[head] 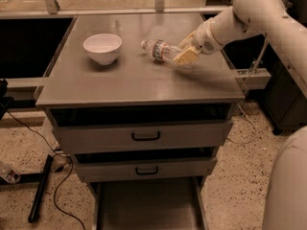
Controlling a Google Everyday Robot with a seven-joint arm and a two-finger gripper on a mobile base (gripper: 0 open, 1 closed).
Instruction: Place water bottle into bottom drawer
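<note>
Pincer [184,57]: at the right rear part of the desk [134,87], near its right edge, on the end of the white arm [249,8] that reaches in from the right. It is clenched on the base end of the water bottle [160,50], with one tan pad showing on the near side. Water bottle: held in that grip over the desk top, between the white bowl [102,47] and the right edge. Its long axis runs roughly left to right, with the white cap pointing left and a little rearward toward the bowl, near it but apart. You cannot tell whether the bottle touches the desk top or hangs just clear. Bottom drawer [148,205]: pulled out below the desk's front edge, under the two upper drawers [144,137] with black handles. It lies forward of, well below and somewhat left of the pincer. By judgement, your move turns on that relation: carry the bottle out past the front edge, then down, with its long axis lying within the side walls. There is one arm only, so no choice of hand. Markings: a dark label band toward the cap end, with no brand or writing legible.
</note>
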